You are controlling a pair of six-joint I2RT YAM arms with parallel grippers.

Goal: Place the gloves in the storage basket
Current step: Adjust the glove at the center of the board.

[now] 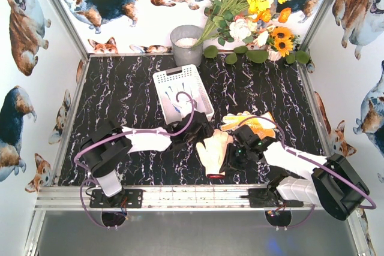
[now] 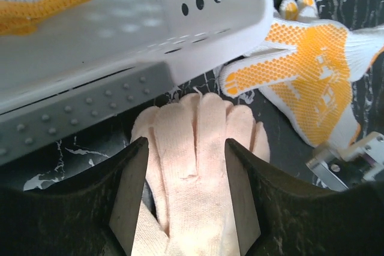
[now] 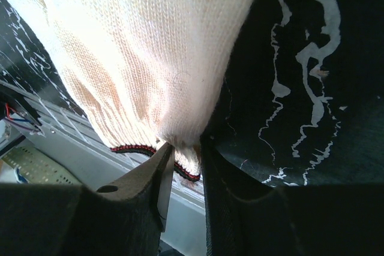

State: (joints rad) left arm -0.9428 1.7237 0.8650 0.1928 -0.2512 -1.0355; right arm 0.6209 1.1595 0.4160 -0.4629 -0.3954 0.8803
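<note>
Right end effector (image 3: 186, 160) is clamped on the cream glove (image 3: 138, 58) at its red-trimmed cuff. The glove's on the tabletop (image 1: 120, 88) near the storage basket (image 1: 162, 79). Left end effector (image 2: 186, 148) is open, straddling its fingers. Yellow-dotted glove (image 2: 312, 76) lies alongside.

Storage basket (image 1: 178, 74) central, pot (image 1: 186, 45) behind, glove (image 1: 179, 97) inside; second glove (image 1: 211, 148) before it, third glove (image 1: 263, 125) rightward

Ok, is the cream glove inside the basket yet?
No, the cream glove lies flat on the black table, just outside the near corner of the white basket.
</note>
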